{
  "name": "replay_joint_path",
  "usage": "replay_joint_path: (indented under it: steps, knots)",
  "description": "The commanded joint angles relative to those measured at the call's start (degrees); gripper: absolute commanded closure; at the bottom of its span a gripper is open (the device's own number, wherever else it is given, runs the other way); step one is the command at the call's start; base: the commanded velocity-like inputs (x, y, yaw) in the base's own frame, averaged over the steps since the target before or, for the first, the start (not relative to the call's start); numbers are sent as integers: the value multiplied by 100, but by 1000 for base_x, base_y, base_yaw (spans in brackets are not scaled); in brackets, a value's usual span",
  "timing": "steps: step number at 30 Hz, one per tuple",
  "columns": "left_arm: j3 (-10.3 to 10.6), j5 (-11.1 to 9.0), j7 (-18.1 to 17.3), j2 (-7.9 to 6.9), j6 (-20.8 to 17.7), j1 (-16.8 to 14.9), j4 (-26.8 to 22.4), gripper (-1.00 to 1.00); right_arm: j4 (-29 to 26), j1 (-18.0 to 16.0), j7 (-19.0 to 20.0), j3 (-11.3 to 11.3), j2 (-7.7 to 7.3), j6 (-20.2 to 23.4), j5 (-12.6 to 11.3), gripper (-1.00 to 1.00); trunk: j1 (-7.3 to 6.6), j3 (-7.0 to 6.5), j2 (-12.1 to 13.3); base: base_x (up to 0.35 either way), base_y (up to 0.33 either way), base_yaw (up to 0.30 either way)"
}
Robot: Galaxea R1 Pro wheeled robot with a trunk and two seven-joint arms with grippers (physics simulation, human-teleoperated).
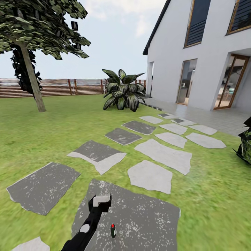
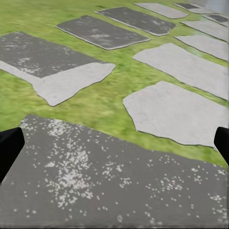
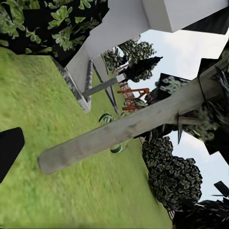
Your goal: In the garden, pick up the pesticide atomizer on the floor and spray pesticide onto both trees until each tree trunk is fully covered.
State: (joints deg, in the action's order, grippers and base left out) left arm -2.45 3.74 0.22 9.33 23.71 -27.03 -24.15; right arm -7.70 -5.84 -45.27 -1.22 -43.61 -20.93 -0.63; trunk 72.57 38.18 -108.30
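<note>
Reaching out low over a big dark paving stone (image 1: 139,216), the left arm ends in its jaws (image 1: 101,201), which look out across the garden. From the left wrist camera, the two black fingertips (image 2: 9,148) sit far apart at the two sides of the picture, so the jaws are spread wide. Nothing is between them. They hold nothing and hang above the speckled stone (image 2: 109,181).

The spray bottle (image 1: 113,230) stands upright on that same dark stone, just beside the left arm, on the side nearer the middle of the robot. It is small and dark with a red dot on top. Its label is too tiny to make out.

One black fingertip (image 3: 8,151) of the right jaws peeks in at the edge of the right wrist picture. The other one is cut off, so I cannot tell if those jaws are spread or pressed together.

A pale tree trunk (image 3: 129,126) crosses that picture, standing in the grass (image 3: 71,191). Another tree (image 1: 33,75) stands far off on the lawn (image 1: 52,125) by the brown fence (image 1: 69,87). A leafy plant (image 1: 122,91) grows near the white house (image 1: 205,52).
</note>
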Motion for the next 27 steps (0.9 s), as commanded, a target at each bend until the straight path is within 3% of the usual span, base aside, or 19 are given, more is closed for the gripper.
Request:
replay_joint_path:
  steps: [1, 11, 15, 19, 24, 27]
  knots:
    - [-24, 39, 1, 9, 19, -4, 21, -100, 4, -4, 4, -12, 13, -34, -7, -100, 22, 24, -44, 0, 0, 0]
    - [26, 48, -17, 67, 27, -4, 77, -100, -3, -3, 84, -3, 130, -34, -7, -100, 241, 204, -445, 0, 0, 0]
    - [190, 48, -17, 67, 28, -4, 77, -100, -3, -4, 87, -5, 139, -34, -7, -100, 329, 275, -606, 0, 0, 0]
    - [484, 44, -14, 67, 28, -4, 77, -100, -4, -4, 138, -7, 192, -31, -13, -100, 417, 347, -766, 0, 0, 0]
    - [625, 41, -13, 67, 28, -4, 77, -100, -18, -4, 315, -5, 389, -27, -9, -100, 527, 437, -967, 0, 0, 0]
    - [650, 40, -13, 67, 28, -4, 77, -100, -104, -9, 345, -3, 426, -26, 6, -100, 593, 491, -1087, 0, 0, 0]
